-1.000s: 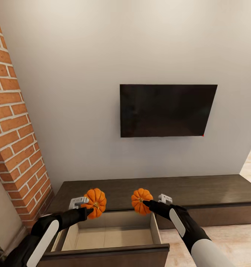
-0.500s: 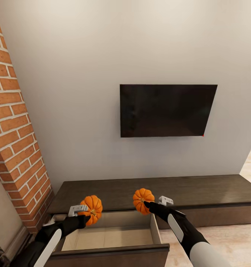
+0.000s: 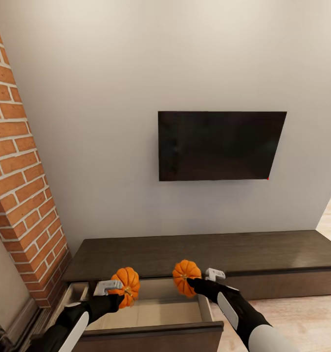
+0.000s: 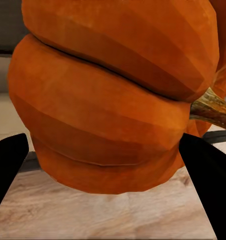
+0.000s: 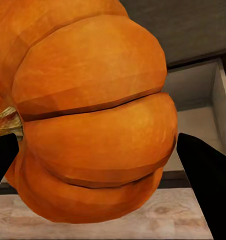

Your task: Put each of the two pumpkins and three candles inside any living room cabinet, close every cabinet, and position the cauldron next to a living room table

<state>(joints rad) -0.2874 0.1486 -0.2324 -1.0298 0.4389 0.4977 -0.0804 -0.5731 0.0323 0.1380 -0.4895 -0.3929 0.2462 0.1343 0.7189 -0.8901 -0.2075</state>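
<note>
From the head camera, the left gripper (image 3: 117, 289) holds one pumpkin (image 3: 126, 286) and the right gripper (image 3: 193, 282) the other pumpkin (image 3: 186, 275), both just above the open drawer (image 3: 150, 313) of the cabinet (image 3: 263, 254). In the left wrist view, black fingers (image 4: 8, 162) clamp that pumpkin (image 4: 108, 105) across its ribbed belly; it looks rigid, light and smooth. The right wrist view shows fingers (image 5: 208, 175) clamped likewise on its pumpkin (image 5: 93, 120) above the drawer (image 5: 203, 105), a surer grasp than the stem.

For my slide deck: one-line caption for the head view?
Both grippers hold pumpkins over the cabinet's open drawer.
</note>
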